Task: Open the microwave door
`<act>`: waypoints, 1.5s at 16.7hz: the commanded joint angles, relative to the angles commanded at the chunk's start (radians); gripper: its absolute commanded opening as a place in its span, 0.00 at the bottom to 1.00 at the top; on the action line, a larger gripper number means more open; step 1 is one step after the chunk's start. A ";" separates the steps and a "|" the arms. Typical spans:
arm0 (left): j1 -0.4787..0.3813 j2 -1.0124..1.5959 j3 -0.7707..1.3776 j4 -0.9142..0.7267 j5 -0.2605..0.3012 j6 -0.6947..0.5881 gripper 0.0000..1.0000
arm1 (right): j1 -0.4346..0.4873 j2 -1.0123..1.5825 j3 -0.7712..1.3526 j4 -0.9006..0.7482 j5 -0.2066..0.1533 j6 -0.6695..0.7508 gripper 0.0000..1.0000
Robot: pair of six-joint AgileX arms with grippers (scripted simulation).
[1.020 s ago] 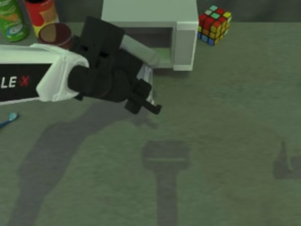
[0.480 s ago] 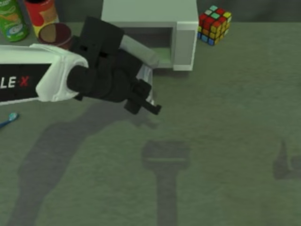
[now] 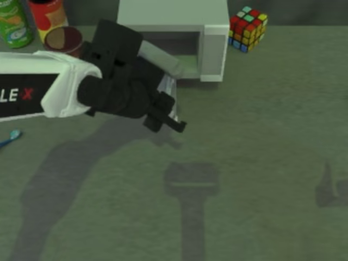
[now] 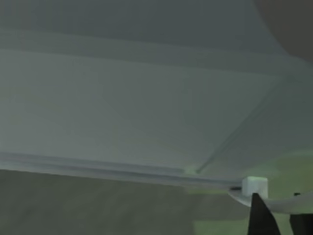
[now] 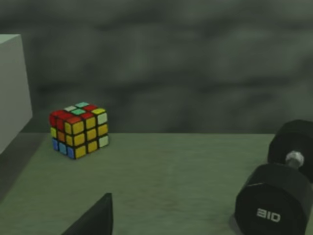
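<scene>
Top view, with both wrist views. The table (image 3: 261, 163), a mottled green surface, carries every object shown. The microwave (image 3: 179, 16), a pale white-grey box, stands at the far edge near the middle, with its grey control strip (image 3: 213, 54) at the right end of its front and its cavity exposed. The microwave door (image 3: 159, 57) is swung outward toward the left and forward, hinged at the left, and its free edge reaches the gripper; in the left wrist view the door panel (image 4: 122, 112) fills most of the frame. The left arm (image 3: 38, 81), white with a black wrist, reaches in from the left edge of the table. The left gripper (image 3: 171, 117) sits just in front of the microwave at the free edge of the door, where the white handle bar (image 4: 255, 185) lies against one dark fingertip (image 4: 259, 215); whether the fingers are clamped on that bar or parted cannot be told from these views. Compared with the frames half a second and one second earlier, arm, gripper and door show almost no change of position. The right arm lies outside the top view; its gripper appears only as a dark sliver in the right wrist view.

Smaller items: a black dumbbell (image 5: 274, 196); a green can (image 3: 13, 22), a red can (image 3: 48, 16) and a brown-topped jar (image 3: 63, 39) at the far left; a colour cube (image 3: 247, 28) just right of the microwave; a blue toothbrush (image 3: 10, 138) at the left edge.
</scene>
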 joint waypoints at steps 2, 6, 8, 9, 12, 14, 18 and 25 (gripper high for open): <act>0.000 0.000 0.000 0.000 0.000 0.000 0.00 | 0.000 0.000 0.000 0.000 0.000 0.000 1.00; 0.000 0.000 0.000 0.000 0.000 0.000 0.00 | 0.000 0.000 0.000 0.000 0.000 0.000 1.00; -0.008 0.001 -0.001 -0.001 0.008 -0.006 0.00 | 0.000 0.000 0.000 0.000 0.000 0.000 1.00; -0.007 0.000 -0.002 -0.001 0.010 -0.003 0.00 | 0.000 0.000 0.000 0.000 0.000 0.000 1.00; 0.007 -0.006 -0.008 -0.006 0.025 0.023 0.00 | 0.000 0.000 0.000 0.000 0.000 0.000 1.00; 0.016 -0.012 -0.011 -0.007 0.037 0.042 0.00 | 0.000 0.000 0.000 0.000 0.000 0.000 1.00; 0.026 -0.015 -0.017 -0.011 0.049 0.061 0.00 | 0.000 0.000 0.000 0.000 0.000 0.000 1.00; 0.026 -0.015 -0.017 -0.011 0.049 0.061 0.00 | 0.000 0.000 0.000 0.000 0.000 0.000 1.00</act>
